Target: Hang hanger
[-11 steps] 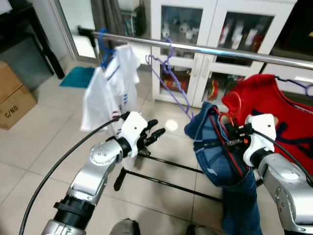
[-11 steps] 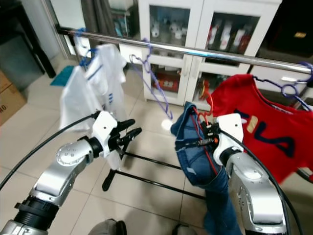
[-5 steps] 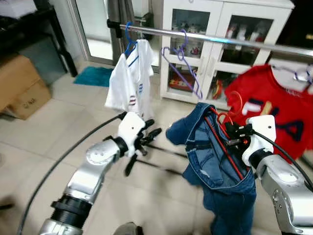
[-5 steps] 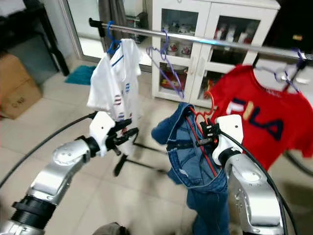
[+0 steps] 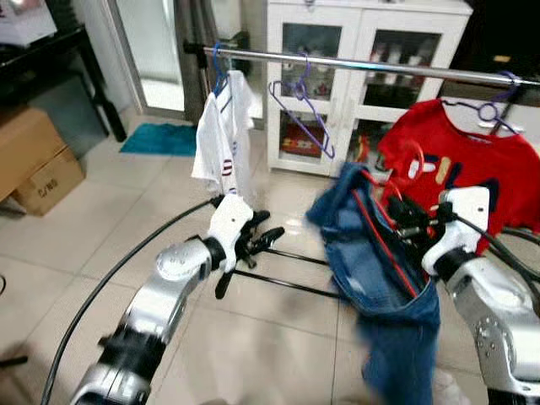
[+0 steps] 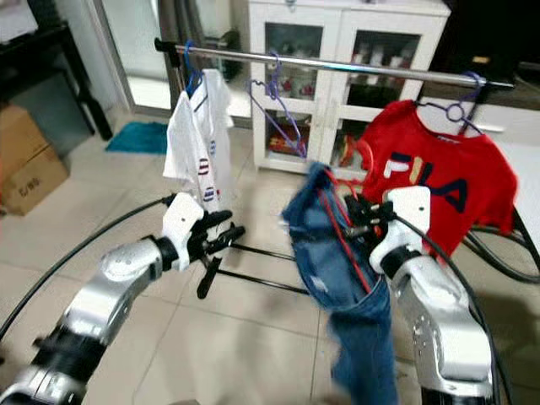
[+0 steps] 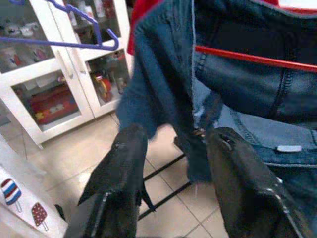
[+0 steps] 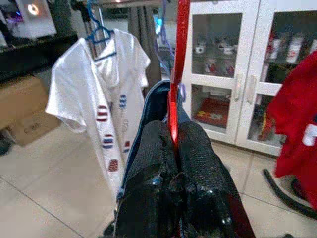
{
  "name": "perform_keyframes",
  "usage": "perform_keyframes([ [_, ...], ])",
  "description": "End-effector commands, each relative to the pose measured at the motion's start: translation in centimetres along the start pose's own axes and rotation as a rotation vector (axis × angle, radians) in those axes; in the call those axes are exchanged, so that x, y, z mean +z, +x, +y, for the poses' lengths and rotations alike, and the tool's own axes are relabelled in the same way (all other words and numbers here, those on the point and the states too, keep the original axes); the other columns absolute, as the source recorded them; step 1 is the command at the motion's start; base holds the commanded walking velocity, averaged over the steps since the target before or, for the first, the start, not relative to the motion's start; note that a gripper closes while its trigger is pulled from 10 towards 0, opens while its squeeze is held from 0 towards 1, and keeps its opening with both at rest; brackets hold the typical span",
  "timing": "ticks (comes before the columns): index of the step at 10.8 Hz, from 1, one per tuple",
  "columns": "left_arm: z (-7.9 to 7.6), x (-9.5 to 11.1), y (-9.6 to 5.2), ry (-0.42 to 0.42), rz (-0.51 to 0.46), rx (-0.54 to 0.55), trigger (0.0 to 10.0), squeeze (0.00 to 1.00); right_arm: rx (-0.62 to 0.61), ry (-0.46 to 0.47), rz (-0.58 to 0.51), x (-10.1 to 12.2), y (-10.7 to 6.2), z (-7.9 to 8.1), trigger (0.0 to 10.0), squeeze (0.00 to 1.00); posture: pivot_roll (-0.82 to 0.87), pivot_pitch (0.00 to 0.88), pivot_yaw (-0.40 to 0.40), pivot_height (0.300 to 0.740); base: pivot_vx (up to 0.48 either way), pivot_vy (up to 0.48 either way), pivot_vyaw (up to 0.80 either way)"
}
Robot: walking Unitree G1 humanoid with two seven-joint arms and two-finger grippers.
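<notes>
The right gripper (image 6: 361, 221), raised below the rail (image 5: 363, 65), is clamped on a red hanger (image 8: 176, 74) carrying jeans (image 5: 380, 278). The left gripper (image 5: 263, 240), fingers apart and empty, reaches forward beside them. Bare rail lies between the purple hanger (image 5: 304, 114) and the red shirt (image 5: 460, 169).

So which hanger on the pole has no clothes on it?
The purple hanger in the middle of the rail. It hangs bare, between the white shirt and the red shirt.
</notes>
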State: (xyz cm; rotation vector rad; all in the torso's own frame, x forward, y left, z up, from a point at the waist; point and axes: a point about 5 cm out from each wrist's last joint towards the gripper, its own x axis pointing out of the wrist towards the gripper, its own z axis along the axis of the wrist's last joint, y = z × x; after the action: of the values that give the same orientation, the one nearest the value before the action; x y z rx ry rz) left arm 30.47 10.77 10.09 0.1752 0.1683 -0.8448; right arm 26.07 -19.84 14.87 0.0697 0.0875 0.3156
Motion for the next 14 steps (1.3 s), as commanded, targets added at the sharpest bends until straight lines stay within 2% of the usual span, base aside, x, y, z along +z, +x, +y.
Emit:
perform_keyframes([
  [1,0.5,0.4,0.2,0.013,-0.011,0.004,10.0,1.0,0.048,-0.019,-0.084,1.9,0.2,0.5,0.0,0.0,-0.1,0.0,0.039,0.74,0.0,0.0,0.0],
  [3,0.9,1.0,1.5,-0.006,-0.048,-0.03,10.0,1.0,0.155,-0.004,-0.124,3.2,0.5,1.8,0.0,0.0,-0.11,0.0,0.038,0.74,0.0,0.0,0.0],
  [4,0.9,1.4,2.2,-0.058,-0.075,-0.061,10.0,0.17,0.19,-0.002,-0.138,3.6,0.5,2.2,0.0,0.0,-0.11,0.0,0.039,0.74,0.0,0.0,0.0],
  [5,1.0,1.5,3.0,-0.107,-0.085,-0.074,10.0,0.0,0.217,-0.009,-0.149,4.0,0.7,2.7,0.0,0.0,-0.11,0.0,0.039,0.74,0.0,0.0,0.0],
  [7,0.7,1.9,4.4,-0.184,-0.11,-0.113,10.0,0.0,0.289,-0.033,-0.153,4.8,0.7,3.8,0.0,0.0,-0.12,0.0,0.046,0.74,0.0,0.0,0.0],
  [8,0.7,1.7,4.6,-0.157,-0.084,-0.109,10.0,0.0,0.299,-0.037,-0.152,4.8,0.7,3.9,0.0,0.0,-0.12,0.0,0.046,0.74,0.0,0.0,0.0],
  [9,1.7,0.8,4.7,-0.11,0.009,0.009,10.0,0.0,0.314,-0.042,-0.158,5.2,0.5,4.2,0.0,0.0,-0.12,0.0,0.055,0.74,0.0,0.0,0.0],
  [10,2.1,0.3,4.5,-0.115,0.03,0.044,0.0,0.0,0.316,-0.04,-0.166,5.4,0.5,4.3,0.0,0.0,-0.12,0.0,0.059,0.74,0.0,0.0,0.0],
  [14,1.6,0.1,4.9,-0.102,0.021,0.021,0.0,0.0,0.315,-0.038,-0.165,5.6,0.4,4.3,0.0,0.0,-0.11,0.0,0.061,0.74,0.0,0.0,0.0],
])
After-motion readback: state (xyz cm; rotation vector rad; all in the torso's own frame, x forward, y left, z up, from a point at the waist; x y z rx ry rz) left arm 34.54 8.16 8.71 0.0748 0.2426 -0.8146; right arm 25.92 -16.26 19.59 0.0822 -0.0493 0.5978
